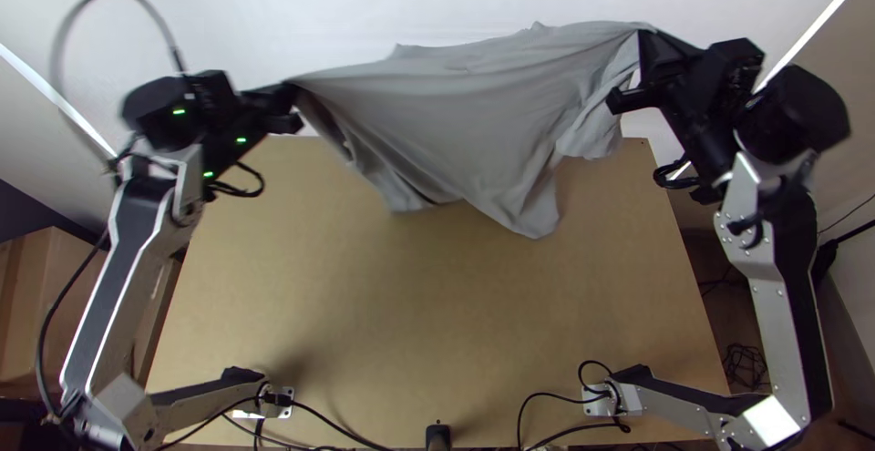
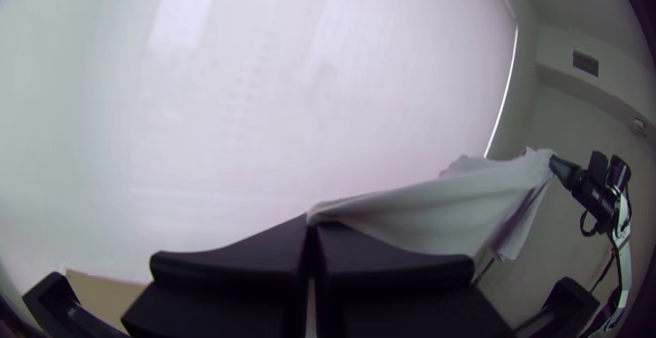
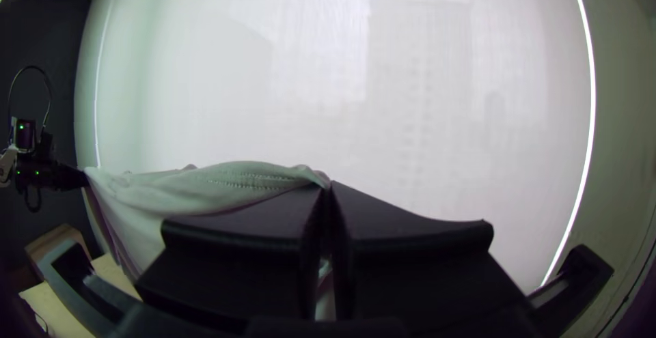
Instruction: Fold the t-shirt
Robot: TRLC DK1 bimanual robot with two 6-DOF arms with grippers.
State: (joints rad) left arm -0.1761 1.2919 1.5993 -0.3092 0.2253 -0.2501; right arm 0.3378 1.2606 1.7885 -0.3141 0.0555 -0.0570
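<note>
T-shirt (image 1: 456,96) held up in the air between the two arms, at the far edge of the table (image 1: 365,323). Long axis: crosswise, left gripper to right gripper, slightly oblique in the top view; the right end sits farther up the picture than the left. Left gripper (image 1: 290,89) closed on one end, which narrows to a point at its fingertips; right gripper (image 1: 647,39) closed on the opposite end. Upper edge drawn out between the two grips, with small peaks along it. Cloth below hangs loose toward the table, its lower edge uneven: one corner droops left of centre, a longer one right of centre. Loose folds bunch just beside the right gripper. In the right wrist view a stitched seam (image 3: 249,182) runs lengthwise near that grip, roughly along the same axis. Which way the collar points: cannot tell; collar and hem not distinguishable.
</note>
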